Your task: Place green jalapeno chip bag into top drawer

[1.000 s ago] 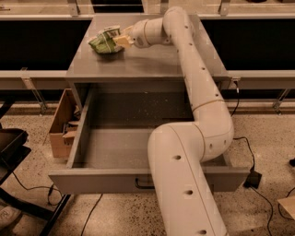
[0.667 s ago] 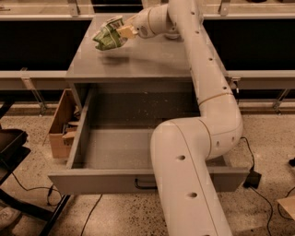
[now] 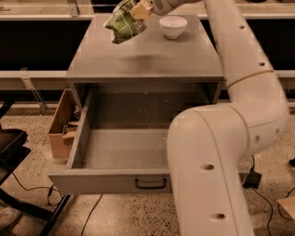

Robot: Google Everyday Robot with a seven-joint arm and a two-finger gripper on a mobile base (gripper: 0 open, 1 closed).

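The green jalapeno chip bag [image 3: 122,23] hangs in the air above the grey cabinet top [image 3: 138,62], near the top of the view, casting a shadow on the top below it. My gripper [image 3: 139,9] is shut on the bag's right end and holds it up. The top drawer [image 3: 124,147] stands pulled open below the cabinet top, its speckled grey floor bare, its front panel with a small black handle [image 3: 150,184] nearest me. My white arm covers the drawer's right side.
A white bowl [image 3: 173,26] stands on the cabinet top at the back, right of the bag. A cardboard box [image 3: 62,124] sits on the floor left of the drawer. A black chair base [image 3: 14,152] and cables lie at the lower left.
My gripper has lifted the chip bag off the cabinet top and carried it up and to the right. The white bowl has come into view behind it.
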